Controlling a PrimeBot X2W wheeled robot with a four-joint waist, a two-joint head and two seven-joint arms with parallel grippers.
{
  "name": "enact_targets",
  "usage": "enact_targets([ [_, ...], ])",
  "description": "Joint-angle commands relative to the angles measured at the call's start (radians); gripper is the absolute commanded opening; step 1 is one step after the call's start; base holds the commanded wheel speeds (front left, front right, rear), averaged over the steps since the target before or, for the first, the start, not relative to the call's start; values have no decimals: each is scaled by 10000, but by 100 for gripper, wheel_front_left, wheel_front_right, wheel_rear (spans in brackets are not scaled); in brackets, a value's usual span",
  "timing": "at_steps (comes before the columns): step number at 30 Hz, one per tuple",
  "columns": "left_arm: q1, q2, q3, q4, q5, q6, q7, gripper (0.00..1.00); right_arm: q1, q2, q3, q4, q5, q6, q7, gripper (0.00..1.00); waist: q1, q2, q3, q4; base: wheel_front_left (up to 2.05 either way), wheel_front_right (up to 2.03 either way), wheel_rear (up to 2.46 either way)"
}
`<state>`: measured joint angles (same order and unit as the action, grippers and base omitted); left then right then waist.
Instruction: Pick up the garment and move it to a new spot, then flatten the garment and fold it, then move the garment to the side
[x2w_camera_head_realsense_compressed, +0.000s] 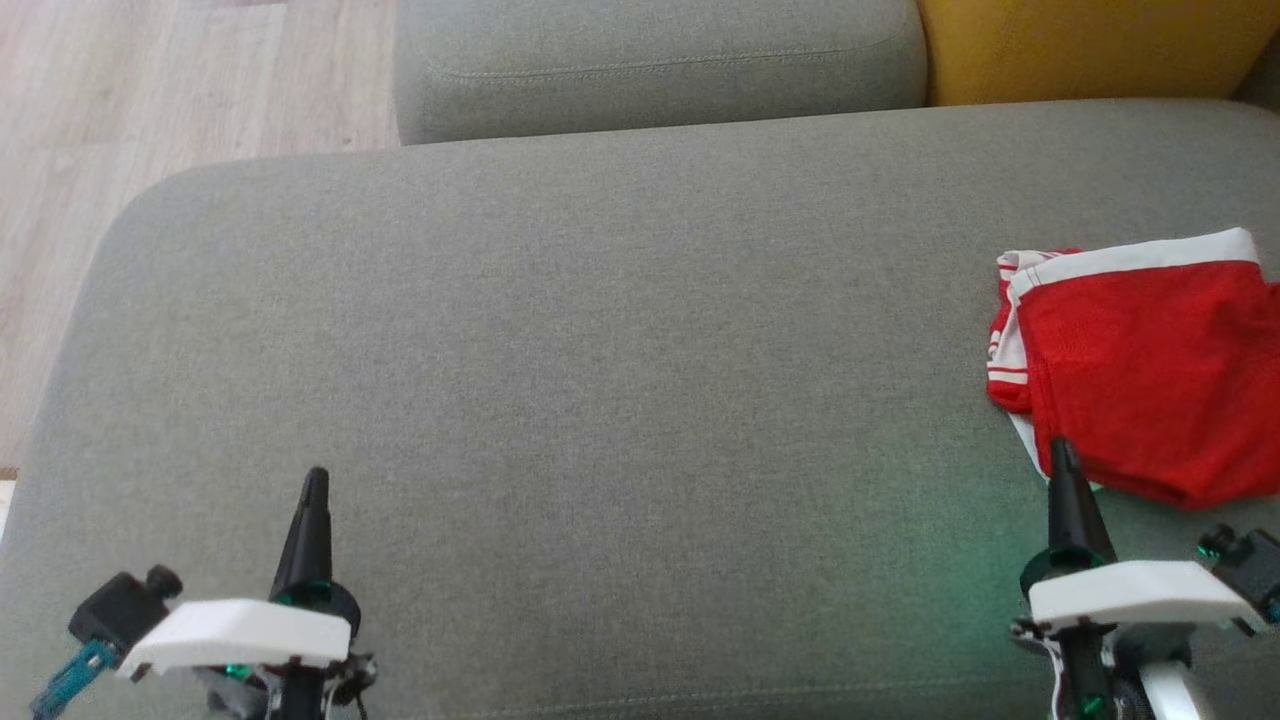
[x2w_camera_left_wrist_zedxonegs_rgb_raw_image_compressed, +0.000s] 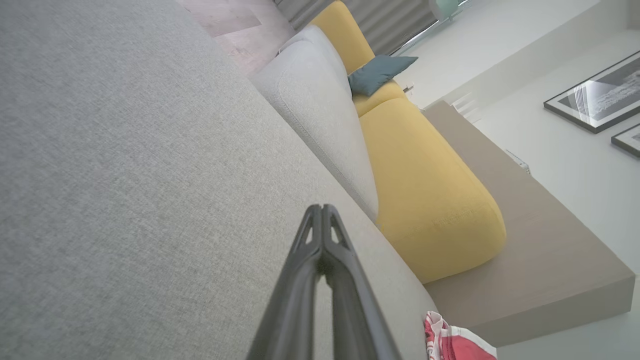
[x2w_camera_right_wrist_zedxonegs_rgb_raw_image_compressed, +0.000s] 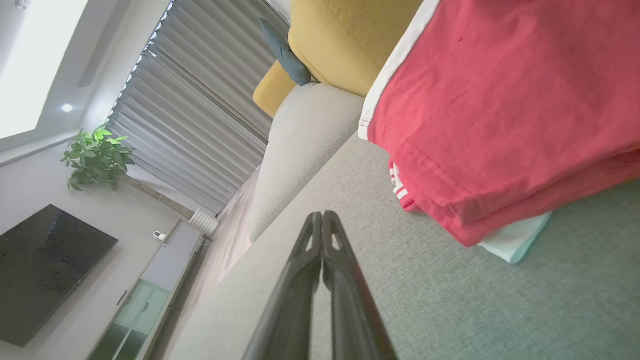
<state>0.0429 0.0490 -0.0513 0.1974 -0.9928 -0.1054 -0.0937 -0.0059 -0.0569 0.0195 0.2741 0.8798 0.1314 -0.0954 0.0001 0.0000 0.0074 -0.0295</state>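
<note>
The garment (x2w_camera_head_realsense_compressed: 1140, 365) is red with white trim and lies folded at the right side of the grey sofa cushion (x2w_camera_head_realsense_compressed: 600, 350). My right gripper (x2w_camera_head_realsense_compressed: 1062, 452) is shut and empty, its tip just at the garment's near edge. In the right wrist view the garment (x2w_camera_right_wrist_zedxonegs_rgb_raw_image_compressed: 505, 110) sits to the upper right of the shut right gripper (x2w_camera_right_wrist_zedxonegs_rgb_raw_image_compressed: 322, 216). My left gripper (x2w_camera_head_realsense_compressed: 315, 480) is shut and empty at the lower left, far from the garment. The left wrist view has the shut left gripper (x2w_camera_left_wrist_zedxonegs_rgb_raw_image_compressed: 322, 209) over bare cushion, with a corner of the garment (x2w_camera_left_wrist_zedxonegs_rgb_raw_image_compressed: 452, 342) at the bottom.
A second grey cushion (x2w_camera_head_realsense_compressed: 660, 60) and a yellow cushion (x2w_camera_head_realsense_compressed: 1090, 45) lie beyond the far edge. Wooden floor (x2w_camera_head_realsense_compressed: 150, 90) is at the left. A teal pillow (x2w_camera_left_wrist_zedxonegs_rgb_raw_image_compressed: 380, 72) rests on the yellow sofa part.
</note>
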Motion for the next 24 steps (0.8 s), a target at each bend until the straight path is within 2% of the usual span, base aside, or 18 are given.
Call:
enact_targets([
  [1,-613,157,267,-273,-276,-47,72,0,-531,-187,24,-326,338,-4,44,0,-1,0,-1,7,0,0,0],
  [24,-928,179,665,-6,-2492,-122,713,0,-695,-204,-315,-323,2982,-5,662,0,-1,0,-16,111,0,0,0],
])
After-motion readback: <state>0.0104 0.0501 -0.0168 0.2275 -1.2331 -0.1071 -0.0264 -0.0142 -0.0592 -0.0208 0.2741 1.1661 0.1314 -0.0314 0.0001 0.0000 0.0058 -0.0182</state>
